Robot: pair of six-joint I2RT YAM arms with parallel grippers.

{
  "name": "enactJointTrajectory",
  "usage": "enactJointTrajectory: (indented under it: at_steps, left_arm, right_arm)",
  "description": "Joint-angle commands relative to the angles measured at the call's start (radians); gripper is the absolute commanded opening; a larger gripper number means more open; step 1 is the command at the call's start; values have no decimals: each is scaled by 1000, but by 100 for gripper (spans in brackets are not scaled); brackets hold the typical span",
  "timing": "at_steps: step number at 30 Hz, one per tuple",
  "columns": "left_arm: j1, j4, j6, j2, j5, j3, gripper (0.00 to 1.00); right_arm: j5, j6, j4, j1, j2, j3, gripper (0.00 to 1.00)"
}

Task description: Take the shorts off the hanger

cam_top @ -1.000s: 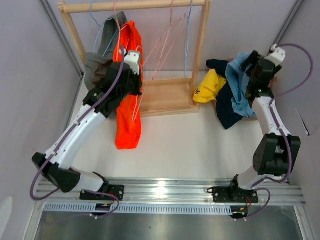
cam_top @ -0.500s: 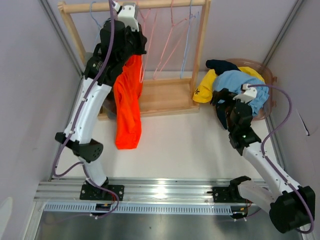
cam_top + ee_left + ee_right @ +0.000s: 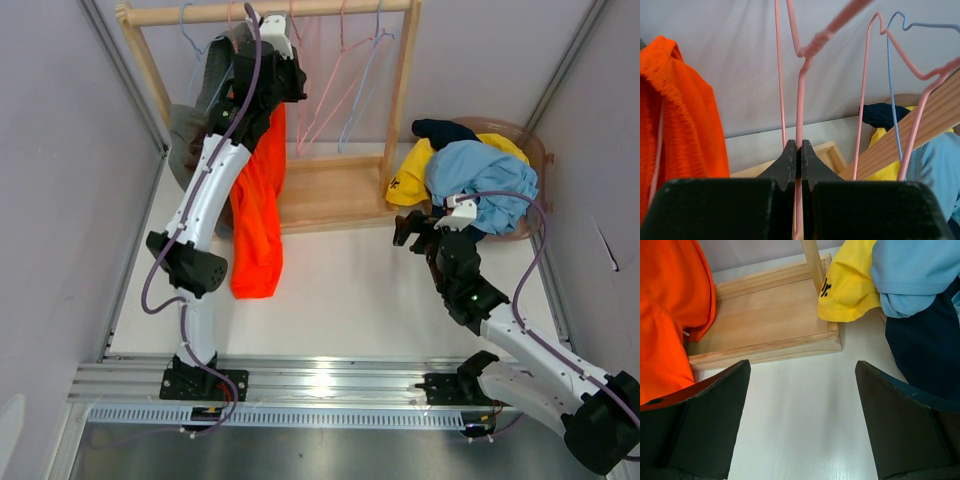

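Your left gripper (image 3: 799,150) is pinched tight on the wire of a pink hanger (image 3: 801,95) high on the wooden rack (image 3: 330,195); your right gripper (image 3: 801,390) gapes wide above the table (image 3: 800,440), holding nothing; the orange shorts (image 3: 258,210) and grey shorts (image 3: 195,125) hang on the rack; the yellow shorts (image 3: 420,170), light blue shorts (image 3: 478,180) and navy shorts (image 3: 445,130) lie heaped beside it at your right.

White worktop (image 3: 350,300), enclosed left, rear and right by plain pale lilac-grey walls (image 3: 60,180). Wooden rack (image 3: 401,90) with flat base stands at rear. Aluminium rail (image 3: 330,380) spans the near edge. Lighting even, diffuse.
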Motion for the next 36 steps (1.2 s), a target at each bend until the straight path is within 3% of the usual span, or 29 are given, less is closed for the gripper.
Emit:
enactJointTrajectory:
  at_steps: [1, 8, 10, 15, 16, 18, 20, 22, 30, 36]
  left_arm:
    - [19, 79, -46, 9, 39, 48, 0]
    - [18, 75, -45, -75, 114, -70, 3]
    - [14, 67, -46, -120, 139, -123, 16]
    - [4, 38, -25, -294, 160, -219, 36]
    - [4, 23, -19, -317, 153, -229, 44]
    - [4, 20, 1, -388, 125, -268, 51]
    - [4, 29, 14, -432, 101, -299, 71]
    - [4, 29, 37, -483, 42, -319, 77]
    - [14, -49, 148, -514, -106, -301, 83]
    - [68, -4, 155, -529, -131, -429, 81]
  right_arm:
    - [47, -13, 22, 6, -33, -16, 92]
    - [43, -6, 33, 7, -20, -27, 92]
    - [43, -1, 36, 13, -11, -27, 92]
    - [49, 5, 47, 33, 3, -28, 93]
    - [51, 7, 51, 38, 7, -28, 93]
    - [57, 11, 56, 50, 9, -34, 94]
    - [58, 14, 57, 58, 16, -39, 94]
    - [67, 16, 51, 75, 18, -39, 94]
    - [84, 22, 47, 98, 9, -47, 94]
    - [92, 19, 30, 105, -16, -53, 94]
